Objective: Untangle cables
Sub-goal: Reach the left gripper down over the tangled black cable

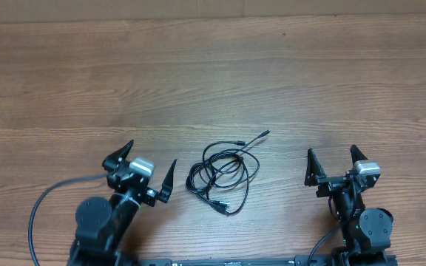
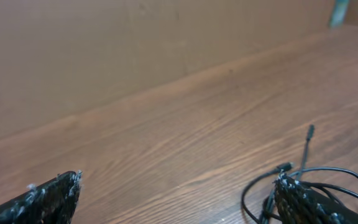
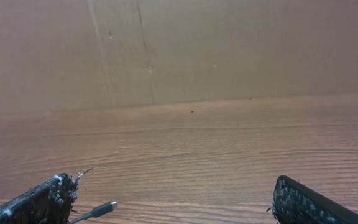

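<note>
The cables (image 1: 220,175) were black against a table (image 1: 213,81) of warm reddish-brown wood with fine, streaked grain. The left gripper (image 1: 151,155) and right gripper (image 1: 331,151) were black, each marked with pale grey-white near the wrist. The wall (image 3: 229,43) was plain dull tan.

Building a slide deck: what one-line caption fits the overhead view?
Tangled black cables lie on the wooden table between the open left gripper and the open right gripper.

A wooden table (image 1: 213,74) carries a loose tangle of thin black cables (image 1: 220,174) lying on it.
</note>
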`<state>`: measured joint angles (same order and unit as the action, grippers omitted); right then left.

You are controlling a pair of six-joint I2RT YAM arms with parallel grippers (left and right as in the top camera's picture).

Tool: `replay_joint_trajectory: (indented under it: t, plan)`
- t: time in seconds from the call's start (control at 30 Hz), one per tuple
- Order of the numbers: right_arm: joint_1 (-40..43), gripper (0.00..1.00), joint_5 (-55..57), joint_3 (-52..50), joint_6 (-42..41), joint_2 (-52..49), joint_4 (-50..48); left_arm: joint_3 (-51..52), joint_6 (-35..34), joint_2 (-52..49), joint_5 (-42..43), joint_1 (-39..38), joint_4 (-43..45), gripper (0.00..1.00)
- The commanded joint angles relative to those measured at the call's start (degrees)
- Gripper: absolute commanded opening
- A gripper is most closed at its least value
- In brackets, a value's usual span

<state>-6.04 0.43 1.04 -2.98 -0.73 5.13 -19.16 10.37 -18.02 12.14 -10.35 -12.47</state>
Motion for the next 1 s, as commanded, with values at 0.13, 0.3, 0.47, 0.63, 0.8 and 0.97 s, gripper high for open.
replay_joint_trajectory:
  t: [0.13, 0.3, 0.47, 0.63, 0.8, 0.97]
  plan:
    - [0.2, 1.0, 0.3, -0.6, -0.2, 0.5, -0.3, -17.6, 3.9, -20.8, 5.5, 0.6, -8.9, 1.0]
    - [0.2, 1.0, 0.3, -0.6, -0.2, 0.5, -0.3, -29.6, 4.0, -33.3, 5.6, 0.6, -18.6, 1.0]
    - [0.2, 1.0, 0.3, -0.6, -0.2, 0.5, -0.3, -41.8, 9.4, -45.4, 10.3, 0.6, -31.5, 1.0]
    - [0.2, 1.0, 0.3, -0.6, -0.2, 0.5, -0.3, -46.5, 12.4, -52.2, 13.0, -0.3, -39.5, 1.0]
    - [0.2, 1.0, 0.3, -0.6, -0.2, 0.5, -0.3, -46.7, 12.1, -56.9, 13.2, -3.5, -43.2, 1.0]
    - [0.2, 1.0, 0.3, -0.6, -0.2, 0.5, -0.3, -46.7, 7.9, -61.7, 14.5, -5.4, -45.1, 1.0]
